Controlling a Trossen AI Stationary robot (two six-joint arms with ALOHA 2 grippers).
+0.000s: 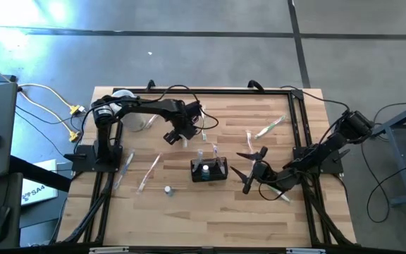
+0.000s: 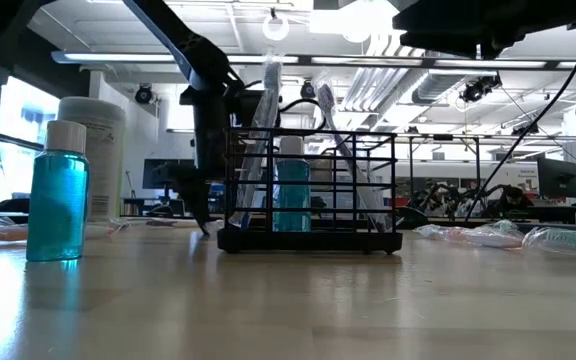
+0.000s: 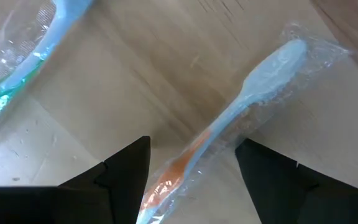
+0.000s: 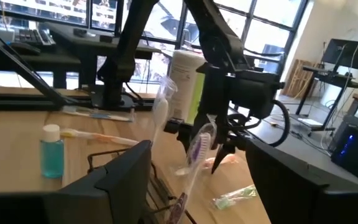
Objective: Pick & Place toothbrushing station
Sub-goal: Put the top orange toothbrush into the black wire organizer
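The toothbrushing station (image 1: 208, 170) is a small black wire holder standing on the wooden table. It holds a blue bottle and wrapped toothbrushes, and it also shows in the low view (image 2: 308, 190). My left gripper (image 1: 178, 132) is open, pointing down behind the holder. Its fingers stand on either side of a wrapped blue-and-orange toothbrush (image 3: 229, 118) that lies flat on the table. They do not visibly touch it. My right gripper (image 1: 246, 171) is open and empty just right of the holder, facing it (image 4: 194, 174).
A small blue bottle (image 1: 168, 189) stands near the holder's front left. A tall white canister (image 2: 98, 160) stands at the back left. Wrapped toothbrushes lie scattered, at the left (image 1: 149, 171), at the back right (image 1: 268, 127), and another one near my left gripper (image 3: 17, 68).
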